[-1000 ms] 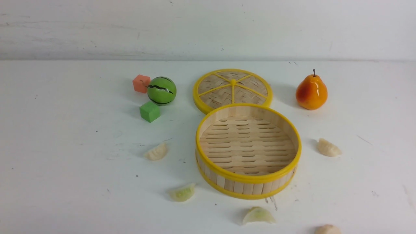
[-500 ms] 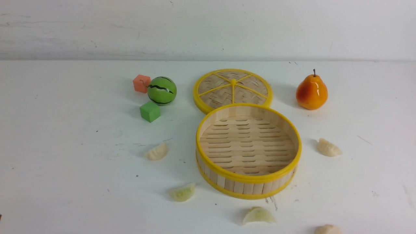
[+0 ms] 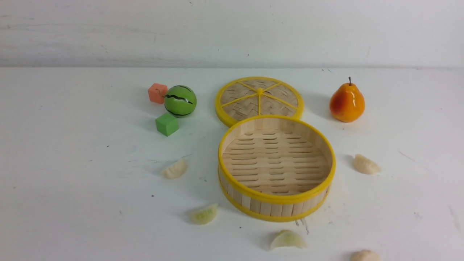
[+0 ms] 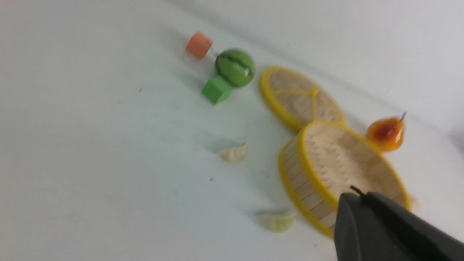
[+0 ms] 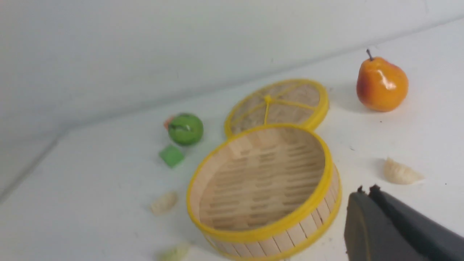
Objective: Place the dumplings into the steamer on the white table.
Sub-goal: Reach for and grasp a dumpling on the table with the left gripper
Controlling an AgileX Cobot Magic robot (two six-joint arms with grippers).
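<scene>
The steamer point(image 3: 275, 198), a round bamboo basket with yellow rims, stands mid-table on the white table point(image 3: 72, 181) with its slat floor bare. Several dumplings lie around it: cream ones at the left point(image 3: 174, 169), right point(image 3: 366, 164) and near right edge point(image 3: 365, 256), and pale green ones in front point(image 3: 203, 214) point(image 3: 288, 240). Neither gripper shows in the front view. In its wrist view my left gripper point(image 4: 359, 194) hangs shut and empty near the steamer point(image 4: 301, 152). My right gripper point(image 5: 366, 190) is shut and empty, high above the table.
The flat woven lid point(image 3: 259, 99) lies just behind the steamer, touching its rim. A pear point(image 3: 347, 101) stands at the back right. At the back left sit a green watermelon ball point(image 3: 180, 101), an orange cube point(image 3: 157, 93) and a green cube point(image 3: 167, 124).
Nothing on the table has moved. A dark sliver that showed at the lower left edge of the front view half a second ago is gone.
</scene>
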